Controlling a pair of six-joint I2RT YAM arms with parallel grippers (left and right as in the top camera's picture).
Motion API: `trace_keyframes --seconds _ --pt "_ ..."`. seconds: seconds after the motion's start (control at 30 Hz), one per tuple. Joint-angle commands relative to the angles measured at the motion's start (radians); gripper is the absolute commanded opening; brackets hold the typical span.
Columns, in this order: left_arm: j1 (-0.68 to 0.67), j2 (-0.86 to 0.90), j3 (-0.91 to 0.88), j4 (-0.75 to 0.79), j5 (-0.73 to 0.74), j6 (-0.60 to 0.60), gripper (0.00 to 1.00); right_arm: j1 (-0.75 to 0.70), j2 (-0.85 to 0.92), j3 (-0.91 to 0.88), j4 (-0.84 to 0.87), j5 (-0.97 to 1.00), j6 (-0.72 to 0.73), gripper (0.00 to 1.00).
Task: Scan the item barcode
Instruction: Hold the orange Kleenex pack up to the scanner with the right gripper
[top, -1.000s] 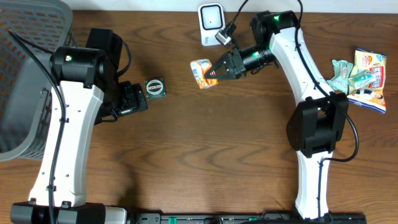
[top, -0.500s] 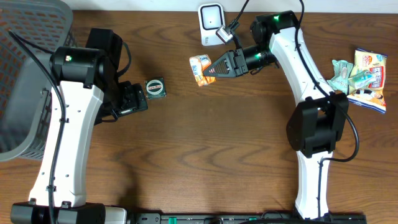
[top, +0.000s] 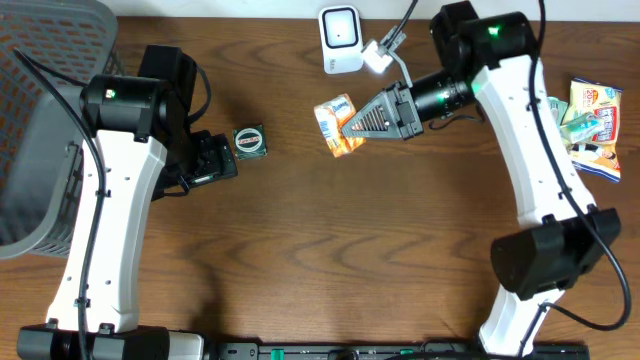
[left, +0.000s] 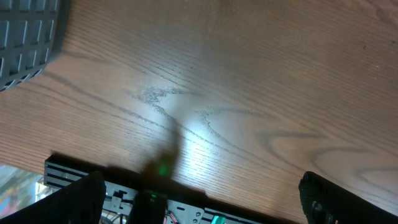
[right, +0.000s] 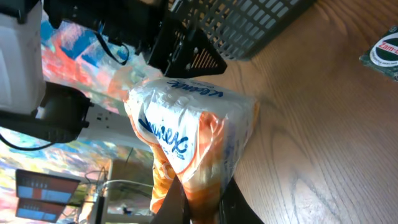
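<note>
Right hand (top: 347, 129) clamped on a Kleenex tissue pack (top: 328, 112), fingers (right: 169, 200) pinching its orange end. Wrist view shows the pack's white face with the blue logo sticking out past the fingertips

Pack is near the white barcode scanner (top: 340, 38), on the side facing the robot, not touching it. It clears the worktop (top: 380, 240)

Left hand (left: 208, 198) wide open, holding nothing. Its fingers (left: 78, 198) sit at the two lower corners of the wrist view, bare wood between them. Overhead puts it just beside a small tin with a green label (top: 249, 141), not touching it

Grey mesh basket (top: 40, 120) is at the far left corner of the worktop, next to the left arm

Heap of snack packets (top: 585, 118) at the right edge, well apart from the held pack
</note>
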Motion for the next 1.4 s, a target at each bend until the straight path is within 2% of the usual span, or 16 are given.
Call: trace_keyframes --seconds 0.0,0.17,0.27,0.3,0.37,0.4,0.47,0.57,0.67,0.97,1.1,1.23,1.37 --pt "0.002 0.004 -0.001 -0.003 -0.013 -0.002 0.98 0.004 0.018 -0.029 0.016 0.011 0.003 0.01" --pt "0.002 0.004 -0.001 -0.003 -0.013 -0.002 0.97 0.004 0.018 -0.032 0.076 0.022 0.047 0.01" --pt "0.002 0.004 -0.001 -0.003 -0.013 -0.002 0.98 0.013 0.018 -0.032 0.205 0.163 0.226 0.01" --pt "0.002 0.004 -0.001 -0.003 -0.013 -0.002 0.98 0.03 0.018 -0.032 0.283 0.318 0.386 0.01" --pt "0.002 0.004 -0.001 -0.003 -0.013 -0.002 0.98 0.064 0.018 -0.032 0.359 0.543 0.558 0.01" --pt "0.002 0.004 -0.001 -0.003 -0.013 -0.002 0.98 0.101 0.018 -0.032 0.422 0.754 0.634 0.01" --pt "0.002 0.004 -0.001 -0.003 -0.013 -0.002 0.98 0.152 0.022 -0.032 0.527 1.08 0.691 0.01" --pt "0.002 0.004 -0.001 -0.003 -0.013 -0.002 0.98 0.198 0.031 -0.032 0.647 1.317 0.695 0.01" --pt "0.002 0.004 -0.001 -0.003 -0.013 -0.002 0.98 0.209 0.048 -0.032 0.745 1.426 0.695 0.01" --pt "0.002 0.004 -0.001 -0.003 -0.013 -0.002 0.98 0.194 0.186 -0.032 1.05 1.53 0.559 0.01" --pt "0.002 0.004 -0.001 -0.003 -0.013 -0.002 0.98 0.197 0.253 -0.032 1.272 1.547 0.32 0.01" --pt "0.002 0.004 -0.001 -0.003 -0.013 -0.002 0.98 0.208 0.321 -0.032 1.475 1.655 0.113 0.01" --pt "0.002 0.004 -0.001 -0.003 -0.013 -0.002 0.98 0.208 0.385 -0.032 1.578 1.675 -0.082 0.01"
